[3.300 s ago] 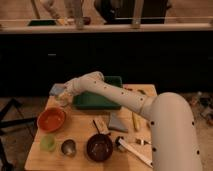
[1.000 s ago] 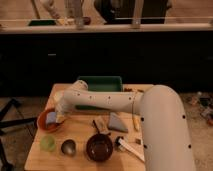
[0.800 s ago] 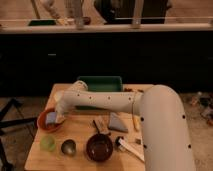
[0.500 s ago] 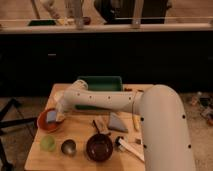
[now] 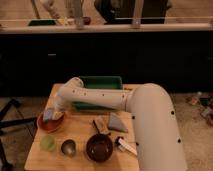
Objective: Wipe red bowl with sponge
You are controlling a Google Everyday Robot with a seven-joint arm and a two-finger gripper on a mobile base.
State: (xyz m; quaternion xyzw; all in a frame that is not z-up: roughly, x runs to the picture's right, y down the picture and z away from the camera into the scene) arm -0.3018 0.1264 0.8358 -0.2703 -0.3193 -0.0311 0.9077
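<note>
One end effector [image 5: 51, 116] in red bowl [image 5: 44, 125], grip unclear; green cup [image 5: 47, 143], dark bowl [image 5: 99, 147] nearby.

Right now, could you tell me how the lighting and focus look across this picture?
In the camera view, the wooden table is lit while the background above is dark; the whole image is soft. The gripper sits over the red bowl with the sponge, their edges blurred together. The white arm is the brightest area.
</note>
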